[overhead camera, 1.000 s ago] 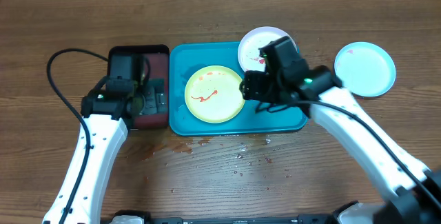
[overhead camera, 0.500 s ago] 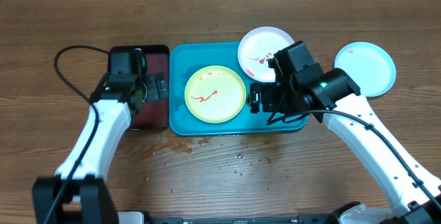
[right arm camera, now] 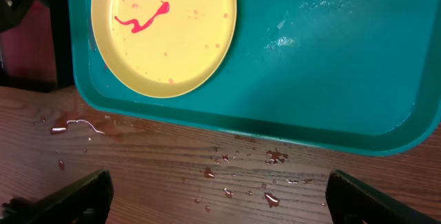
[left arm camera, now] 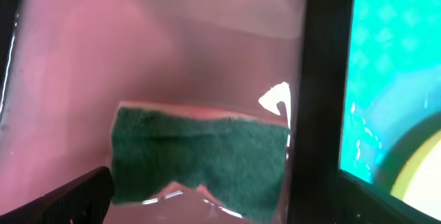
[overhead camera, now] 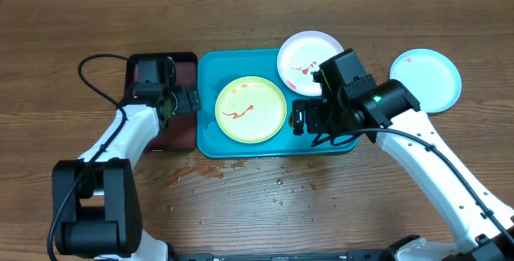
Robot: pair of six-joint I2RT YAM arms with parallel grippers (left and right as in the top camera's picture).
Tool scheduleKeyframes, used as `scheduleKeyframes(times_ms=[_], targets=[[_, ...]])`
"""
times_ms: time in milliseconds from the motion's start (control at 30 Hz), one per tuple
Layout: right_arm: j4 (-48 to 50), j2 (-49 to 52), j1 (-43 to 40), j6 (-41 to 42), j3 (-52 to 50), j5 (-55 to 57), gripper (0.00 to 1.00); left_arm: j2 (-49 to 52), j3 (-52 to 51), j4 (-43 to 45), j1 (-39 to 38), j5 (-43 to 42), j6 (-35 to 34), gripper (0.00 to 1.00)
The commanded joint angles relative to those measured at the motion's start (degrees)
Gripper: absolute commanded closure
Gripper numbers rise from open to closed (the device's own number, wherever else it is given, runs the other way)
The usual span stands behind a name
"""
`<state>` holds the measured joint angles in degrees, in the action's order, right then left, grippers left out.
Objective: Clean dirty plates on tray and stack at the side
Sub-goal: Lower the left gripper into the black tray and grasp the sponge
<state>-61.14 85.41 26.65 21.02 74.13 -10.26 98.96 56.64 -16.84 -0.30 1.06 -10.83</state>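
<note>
Currently the left gripper and right gripper gape empty; grabbing the soaked sponge risks dripping onto the worktop.

The tray is coloured turquoise. The lime green plate is marked with a red squiggle and specks, the white plate with red smears. The third plate is light blue. The counter is brown and wood-grained. A dark green sponge is seen under pinkish-red liquid.

green sponge lies in the black tray of reddish liquid on a spattered wooden table
</note>
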Motion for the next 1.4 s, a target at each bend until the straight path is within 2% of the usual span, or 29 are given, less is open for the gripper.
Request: scheduleKeyframes(times_ms=[0, 167, 600, 1033, 1367], targets=[[0.09, -1.2, -0.11, -0.22, 1.05, -0.35, 0.0, 1.99, -0.39, 1.18, 0.74, -1.73, -0.98, 0.0], [0.09, -1.2, -0.11, -0.04, 1.05, -0.35, 0.0, 2.67, -0.39, 2.6, 0.74, -1.75, -0.96, 0.01], [0.09, -1.2, -0.11, -0.02, 1.05, -0.35, 0.0, 6.69, -0.39, 4.26, 0.74, 1.22, -0.98, 0.09], [0.11, -1.2, -0.11, 0.17, 1.05, -0.35, 0.0, 6.71, -0.39, 4.81, 0.74, 3.87, -0.74, 0.35], [0.11, -1.2, -0.11, 0.17, 1.05, -0.35, 0.0, 6.71, -0.39, 3.61, 0.74, 5.53, -0.07, 0.75]])
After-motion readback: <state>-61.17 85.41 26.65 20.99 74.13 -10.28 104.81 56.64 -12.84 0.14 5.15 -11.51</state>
